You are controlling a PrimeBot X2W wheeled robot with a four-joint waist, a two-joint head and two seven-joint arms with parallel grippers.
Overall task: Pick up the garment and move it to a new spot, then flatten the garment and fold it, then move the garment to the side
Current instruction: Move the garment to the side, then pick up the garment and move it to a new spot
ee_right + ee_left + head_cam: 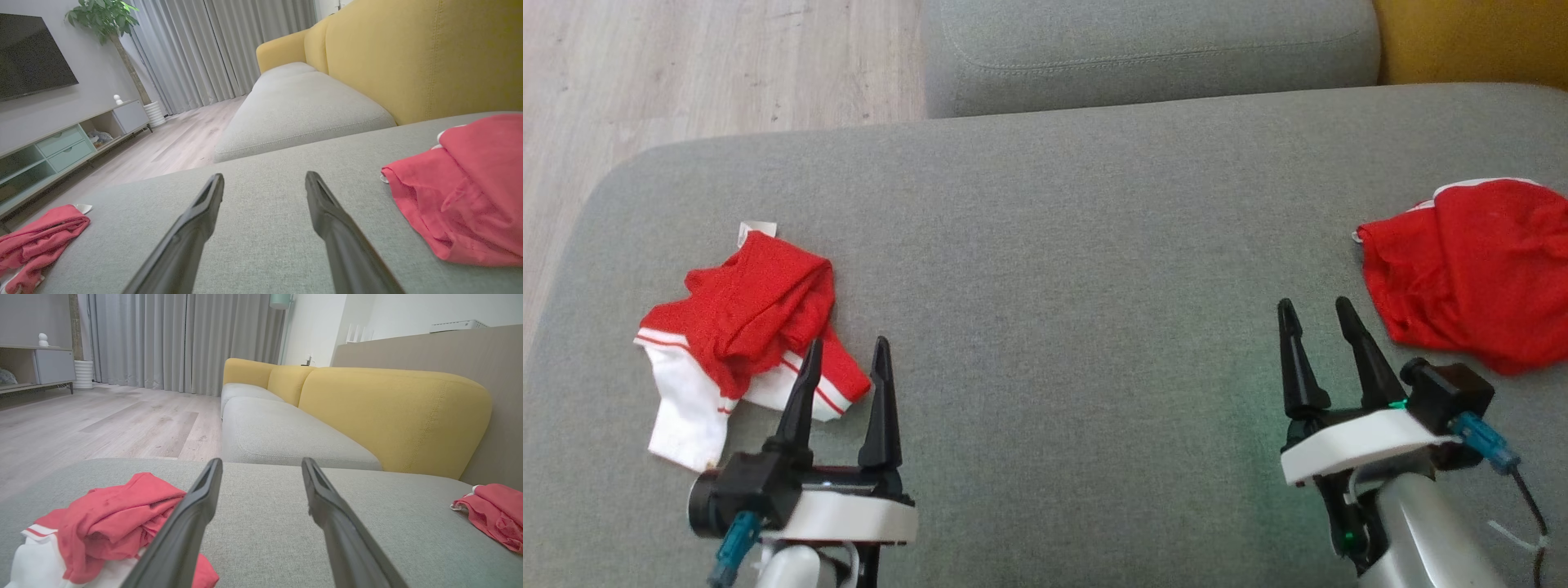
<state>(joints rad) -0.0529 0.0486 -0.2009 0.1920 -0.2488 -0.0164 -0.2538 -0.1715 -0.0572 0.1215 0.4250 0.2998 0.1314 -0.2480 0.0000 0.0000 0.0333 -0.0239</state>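
Red-and-white garment (pixel 743 327) is found crumpled on the left part of the grey seat cushion (pixel 1054 269). A white label (pixel 756 232) sticks out at its far edge and the white striped hem is turned toward the robot. A second, red garment (pixel 1470 261) is bunched at the right edge of the same cushion, well apart from the first. Left gripper (pixel 848 343) is held with fingers spread wide, nothing clamped between them. In head view its left finger is seen overlapping the hem of the red-and-white garment; contact cannot be confirmed. Right gripper (pixel 1314 304) is likewise spread wide and empty, parked just beside the red garment's near-left corner, a strip of cushion visible between them. Bare grey fabric is seen between each pair of fingers in the wrist views. Further out: another grey cushion (pixel 1143 57), yellow backrest (pixel 1470 41), pale wood floor (pixel 686 65), grey curtains (pixel 184 339).
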